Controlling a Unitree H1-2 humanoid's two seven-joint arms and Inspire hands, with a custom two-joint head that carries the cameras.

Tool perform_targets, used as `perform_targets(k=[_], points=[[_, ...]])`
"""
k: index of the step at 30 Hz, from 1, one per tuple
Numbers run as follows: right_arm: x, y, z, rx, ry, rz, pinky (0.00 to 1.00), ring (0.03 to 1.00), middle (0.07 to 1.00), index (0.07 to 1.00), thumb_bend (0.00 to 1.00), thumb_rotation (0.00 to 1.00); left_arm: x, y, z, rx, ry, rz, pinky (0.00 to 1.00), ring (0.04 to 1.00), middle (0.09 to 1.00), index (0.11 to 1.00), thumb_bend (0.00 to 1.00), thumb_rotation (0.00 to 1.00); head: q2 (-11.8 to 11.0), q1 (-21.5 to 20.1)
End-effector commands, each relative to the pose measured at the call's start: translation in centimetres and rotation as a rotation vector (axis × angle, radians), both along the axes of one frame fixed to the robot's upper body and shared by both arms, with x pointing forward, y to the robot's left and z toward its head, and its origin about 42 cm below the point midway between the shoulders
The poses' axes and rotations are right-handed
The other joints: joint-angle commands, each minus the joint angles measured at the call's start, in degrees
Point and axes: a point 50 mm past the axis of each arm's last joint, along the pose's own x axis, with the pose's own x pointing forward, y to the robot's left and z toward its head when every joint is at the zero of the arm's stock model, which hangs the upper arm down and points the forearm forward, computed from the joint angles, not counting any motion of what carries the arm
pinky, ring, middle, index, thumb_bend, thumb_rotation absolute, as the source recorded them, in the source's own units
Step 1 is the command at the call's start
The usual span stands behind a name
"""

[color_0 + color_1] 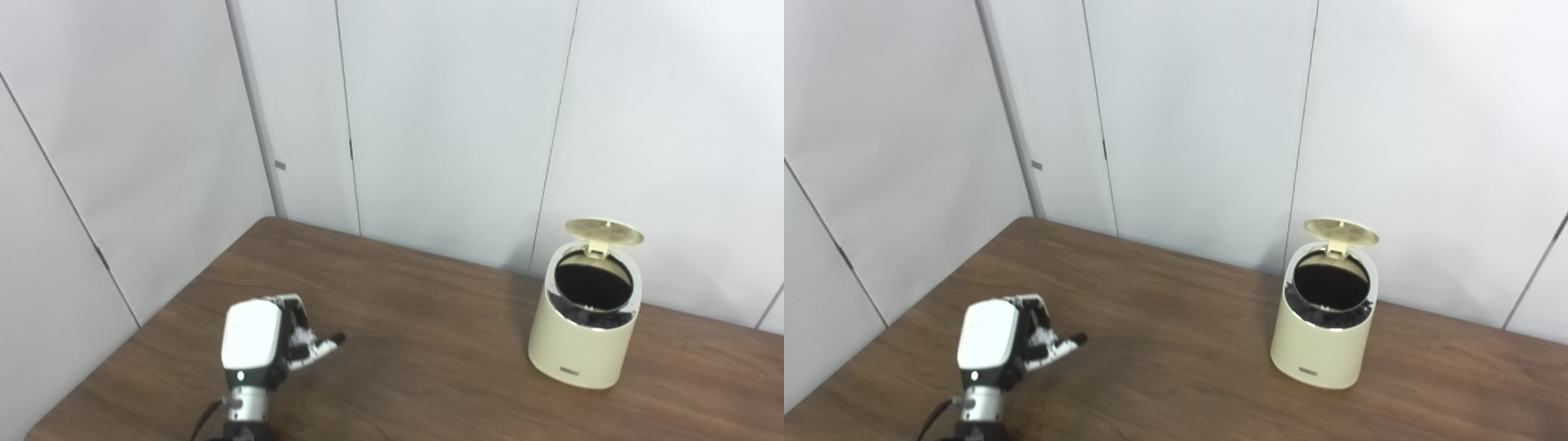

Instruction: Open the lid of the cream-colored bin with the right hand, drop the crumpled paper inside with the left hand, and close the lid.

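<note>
The cream-colored bin (580,334) stands on the right of the brown table (416,343). Its round lid (604,231) is tipped up at the back, and the dark, black-lined opening (593,285) shows. My left hand (269,343) is low over the table at the front left, far from the bin, with its white back toward the camera. Its fingers (301,334) are curled and the thumb points right. White patches show between them, and I cannot tell if they are paper. No crumpled paper shows on the table or in the bin. My right hand is out of view.
Grey wall panels (441,122) stand close behind the bin and along the table's left side. The table's left edge (92,380) runs just left of my left hand. Bare wood lies between the hand and the bin.
</note>
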Motion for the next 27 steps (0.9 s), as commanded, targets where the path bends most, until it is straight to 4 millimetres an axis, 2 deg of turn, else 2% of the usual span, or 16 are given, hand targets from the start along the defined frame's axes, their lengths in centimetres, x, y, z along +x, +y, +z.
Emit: perform_targets(k=[1, 4, 7, 11, 17, 18, 21, 24, 27], points=[[0.2, 0.2, 1.1, -0.031, -0.067, 0.008, 0.62, 0.742, 0.763, 0.743, 0.27, 0.62, 0.4, -0.1, 2.3, 0.05, -0.07, -0.016, 0.07, 0.111, 0.17, 0.224, 0.68, 0.41, -0.25, -0.59], [0.4, 1.1, 1.0, -0.024, -0.08, 0.018, 0.61, 0.746, 0.768, 0.75, 0.25, 0.59, 0.9, -0.7, 4.2, 0.115, -0.134, -0.035, 0.06, 0.105, 0.163, 0.213, 0.68, 0.4, -0.85, -2.55], [0.6, 1.7, 0.9, -0.026, -0.082, 0.005, 0.61, 0.758, 0.785, 0.766, 0.25, 0.65, 1.0, -1.5, 6.0, 0.131, -0.182, -0.065, 0.05, 0.09, 0.146, 0.182, 0.66, 0.44, -1.15, -3.95], [0.8, 3.1, 0.7, -0.004, -0.115, 0.019, 0.62, 0.752, 0.778, 0.753, 0.27, 0.65, 0.9, -2.0, 8.0, 0.123, -0.226, -0.116, 0.05, 0.094, 0.151, 0.209, 0.63, 0.47, -1.43, -5.75], [0.4, 4.6, 0.6, 0.048, -0.158, 0.054, 0.63, 0.724, 0.737, 0.705, 0.22, 0.52, 1.8, -3.7, 10.5, 0.119, -0.278, -0.202, 0.05, 0.087, 0.143, 0.186, 0.64, 0.5, -1.34, -8.55], [0.3, 4.9, 0.7, 0.052, -0.162, 0.056, 0.63, 0.722, 0.737, 0.705, 0.22, 0.51, 2.0, -3.9, 10.9, 0.116, -0.285, -0.22, 0.05, 0.089, 0.147, 0.189, 0.64, 0.47, -1.3, -8.86], [0.0, 5.5, 1.0, 0.055, -0.166, 0.051, 0.61, 0.722, 0.741, 0.709, 0.22, 0.5, 2.8, -4.3, 11.5, 0.094, -0.298, -0.264, 0.06, 0.1, 0.158, 0.202, 0.64, 0.45, -1.28, -9.87], [-0.2, 6.3, 1.4, 0.041, -0.176, 0.048, 0.6, 0.727, 0.754, 0.723, 0.15, 0.49, 4.0, -4.3, 11.5, 0.081, -0.32, -0.311, 0.09, 0.12, 0.176, 0.231, 0.65, 0.51, -1.55, -11.45], [-0.4, 6.9, 1.8, 0.036, -0.182, 0.041, 0.6, 0.736, 0.761, 0.723, 0.1, 0.46, 4.8, -5.6, 12.6, 0.092, -0.356, -0.369, 0.08, 0.117, 0.174, 0.231, 0.65, 0.55, -1.74, -12.66]])
